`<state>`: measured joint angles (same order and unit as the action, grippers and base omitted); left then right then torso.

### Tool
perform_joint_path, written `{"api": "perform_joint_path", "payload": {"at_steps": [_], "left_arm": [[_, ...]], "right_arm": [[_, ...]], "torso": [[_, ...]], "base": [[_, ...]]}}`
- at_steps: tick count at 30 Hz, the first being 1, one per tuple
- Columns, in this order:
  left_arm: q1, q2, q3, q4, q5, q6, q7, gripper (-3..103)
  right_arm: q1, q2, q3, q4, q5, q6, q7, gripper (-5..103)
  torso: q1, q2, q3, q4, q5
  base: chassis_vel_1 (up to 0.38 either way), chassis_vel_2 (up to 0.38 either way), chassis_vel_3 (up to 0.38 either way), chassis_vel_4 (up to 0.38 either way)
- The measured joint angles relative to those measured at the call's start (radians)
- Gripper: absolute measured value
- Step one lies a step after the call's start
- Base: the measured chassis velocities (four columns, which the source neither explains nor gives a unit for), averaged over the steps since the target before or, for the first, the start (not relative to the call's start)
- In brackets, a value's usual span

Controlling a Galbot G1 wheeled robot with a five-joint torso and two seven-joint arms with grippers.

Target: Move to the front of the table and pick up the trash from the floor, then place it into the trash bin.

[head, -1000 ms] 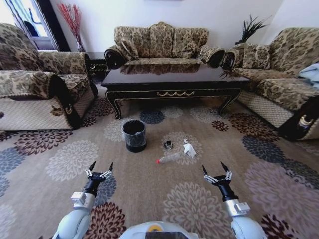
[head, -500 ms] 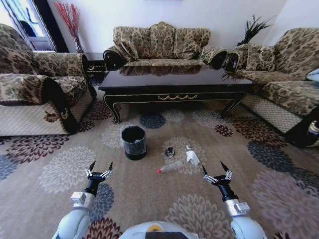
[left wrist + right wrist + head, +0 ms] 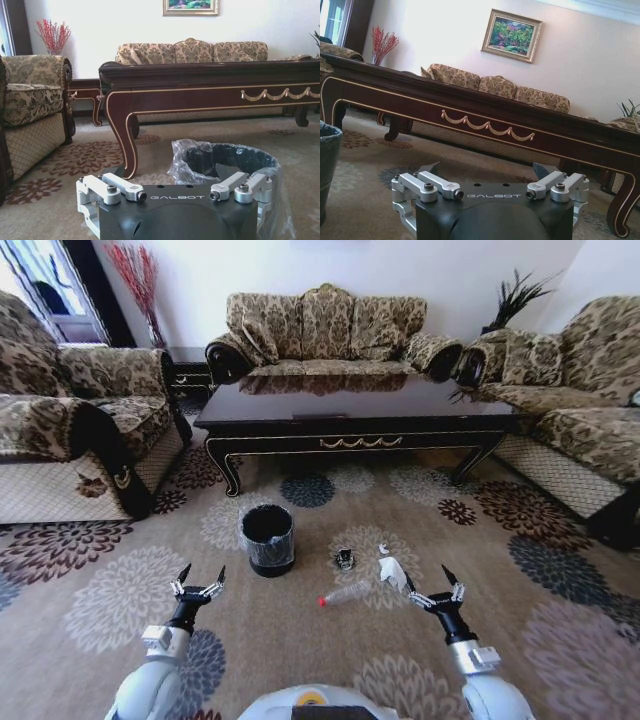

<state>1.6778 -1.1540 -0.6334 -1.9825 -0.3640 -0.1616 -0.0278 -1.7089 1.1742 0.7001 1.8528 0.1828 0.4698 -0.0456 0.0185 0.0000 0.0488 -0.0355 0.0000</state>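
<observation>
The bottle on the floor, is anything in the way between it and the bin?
Nothing visible. Bare carpet lies between the bottle and the bin. The can and paper lie off to the side.

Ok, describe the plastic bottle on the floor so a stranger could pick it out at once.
Start at the long dark coffee table and look down at the flowered carpet in front of it, to the right of the round black trash bin. The bottle lies on its side there, nearer the robot than the crumpled white paper and the small dark-and-silver item. It alone is clear, with a red cap.
</observation>
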Motion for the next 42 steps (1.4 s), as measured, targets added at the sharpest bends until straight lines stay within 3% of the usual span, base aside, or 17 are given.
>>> {"api": "perform_joint_path", "payload": {"at_steps": [20,26,29,30,31,33,34,37,38,40,41,42], "left_arm": [[-0.012,0.010,0.008,-0.007,0.001,0.011,-0.006,100],[-0.027,0.030,0.009,-0.027,-0.025,0.059,-0.030,100],[-0.056,0.052,0.006,-0.043,-0.044,0.111,-0.067,100],[-0.077,0.067,0.004,-0.052,-0.071,0.156,-0.094,100],[-0.077,0.067,0.004,-0.052,-0.071,0.156,-0.094,100],[-0.118,0.105,0.008,-0.070,-0.141,0.255,-0.144,100],[-0.118,0.105,0.008,-0.070,-0.141,0.255,-0.144,100],[-0.192,0.176,0.042,-0.091,-0.280,0.369,-0.224,100],[-0.192,0.176,0.042,-0.091,-0.280,0.369,-0.224,100],[-0.221,0.211,0.060,-0.107,-0.343,0.423,-0.264,100],[-0.239,0.236,0.071,-0.127,-0.406,0.475,-0.306,100],[-0.239,0.236,0.071,-0.127,-0.406,0.475,-0.306,100]], "right_arm": [[0.002,0.009,-0.005,-0.005,-0.004,0.010,0.011,100],[0.004,0.021,-0.007,-0.011,-0.016,0.019,0.012,100],[0.003,0.034,-0.009,-0.015,-0.025,0.022,0.012,100],[0.002,0.043,-0.010,-0.017,-0.030,0.025,0.012,100],[0.002,0.043,-0.010,-0.017,-0.030,0.025,0.012,100],[-0.002,0.059,-0.012,-0.021,-0.042,0.031,0.012,100],[-0.002,0.059,-0.012,-0.021,-0.042,0.031,0.012,100],[-0.007,0.079,-0.014,-0.024,-0.055,0.041,0.014,100],[-0.007,0.079,-0.014,-0.024,-0.055,0.041,0.014,100],[-0.009,0.085,-0.014,-0.026,-0.058,0.044,0.015,100],[-0.007,0.086,-0.016,-0.029,-0.058,0.045,0.016,100],[-0.007,0.086,-0.016,-0.029,-0.058,0.045,0.016,100]], "torso": [[0.000,0.000,0.000,0.0001,-0.0001],[0.000,0.000,0.000,0.0001,-0.0001],[0.000,0.000,0.000,0.0001,-0.0001],[0.000,0.000,0.000,0.0000,-0.0001],[0.000,0.000,0.000,0.0000,-0.0001],[0.000,0.000,0.000,0.0000,0.0000],[0.000,0.000,0.000,0.0000,0.0000],[0.000,0.000,0.000,0.0000,-0.0002],[0.000,0.000,0.000,0.0000,-0.0002],[0.000,0.000,0.000,-0.0002,-0.0001],[0.000,0.000,0.000,-0.0004,-0.0001],[0.000,0.000,0.000,-0.0004,-0.0001]], "base": [[-0.114,0.112,0.113,-0.120],[-0.041,0.047,0.040,-0.043],[0.000,0.000,0.000,0.000],[0.000,0.000,0.000,0.000],[0.000,0.000,0.000,0.000],[0.000,0.000,0.000,0.000],[0.000,0.000,0.000,0.000],[0.000,0.000,0.000,0.000],[0.000,0.000,0.000,0.000],[0.000,0.000,0.000,0.000],[0.000,0.000,0.000,0.000],[0.000,0.000,0.000,0.000]]}}
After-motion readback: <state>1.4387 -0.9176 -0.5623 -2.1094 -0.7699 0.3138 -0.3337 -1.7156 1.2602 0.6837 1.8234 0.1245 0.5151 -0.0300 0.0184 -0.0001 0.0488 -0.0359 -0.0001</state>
